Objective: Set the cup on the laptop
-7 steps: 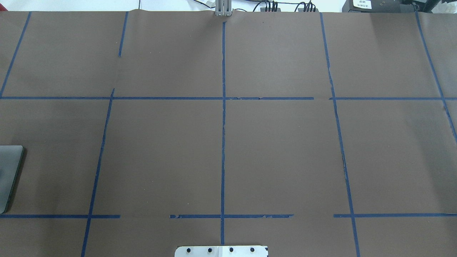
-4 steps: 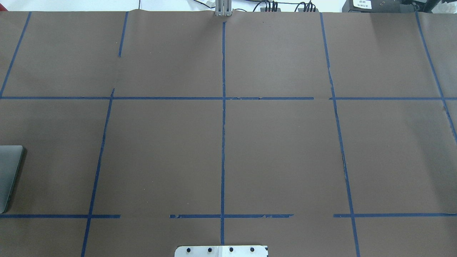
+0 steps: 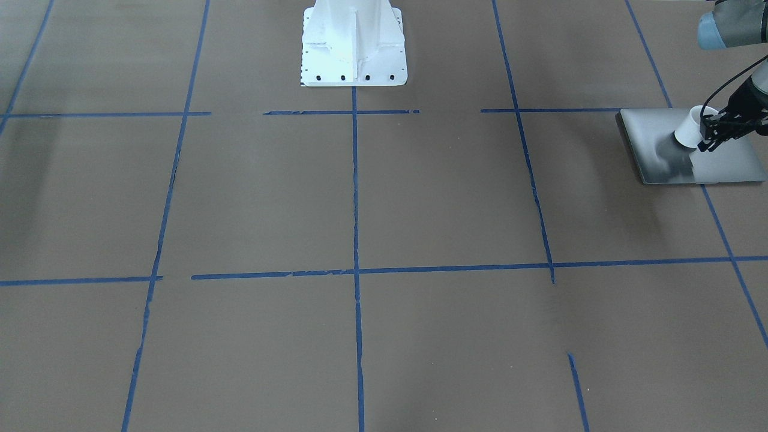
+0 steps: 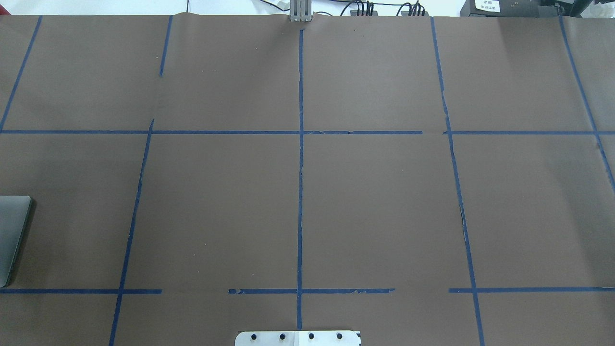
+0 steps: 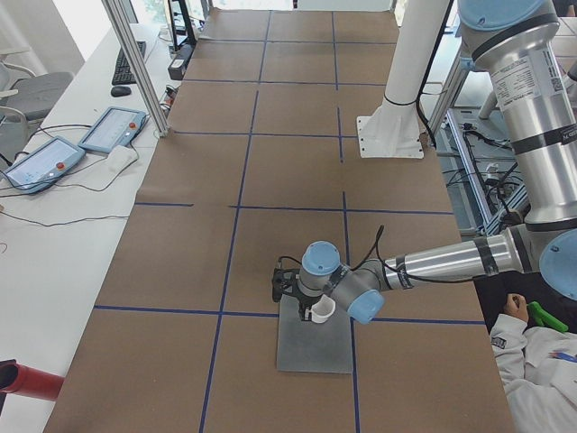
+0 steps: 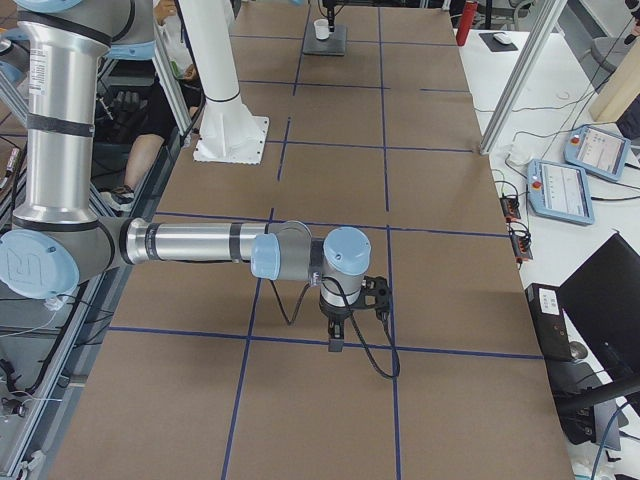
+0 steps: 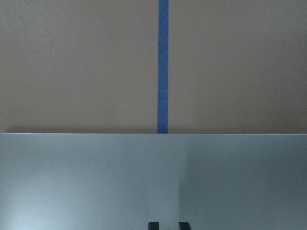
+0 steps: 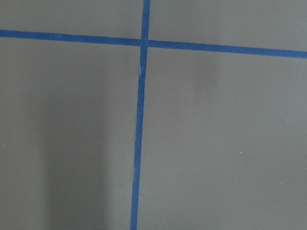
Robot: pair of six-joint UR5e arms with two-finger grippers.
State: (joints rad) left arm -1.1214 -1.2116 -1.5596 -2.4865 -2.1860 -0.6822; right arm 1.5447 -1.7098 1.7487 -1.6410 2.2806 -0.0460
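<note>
The silver-grey laptop (image 3: pixel 720 165) lies flat near the table's end on my left; its corner shows in the overhead view (image 4: pixel 12 235). My left gripper (image 3: pixel 707 141) is starting to open on the small white cup (image 3: pixel 689 127) at its rim and still has it tilted just above the lid, with a shadow under it. The left side view shows the cup (image 5: pixel 321 311) over the laptop (image 5: pixel 315 347). In the left wrist view only the table cover with a blue tape line, the lid (image 7: pixel 153 182) and two close fingertips (image 7: pixel 153 224) show; the cup is hidden. My right gripper (image 6: pixel 335 343) points down at bare table; I cannot tell whether it is open.
The white robot base (image 3: pixel 353 48) stands at mid table. Blue tape lines (image 4: pixel 300 192) cross the brown cover. Teach pendants (image 5: pixel 113 129) lie on a side bench. A person (image 5: pixel 532 361) sits beside the robot.
In the overhead view a dark shadow on the laptop's visible corner has faded. Nothing else has visibly moved.
</note>
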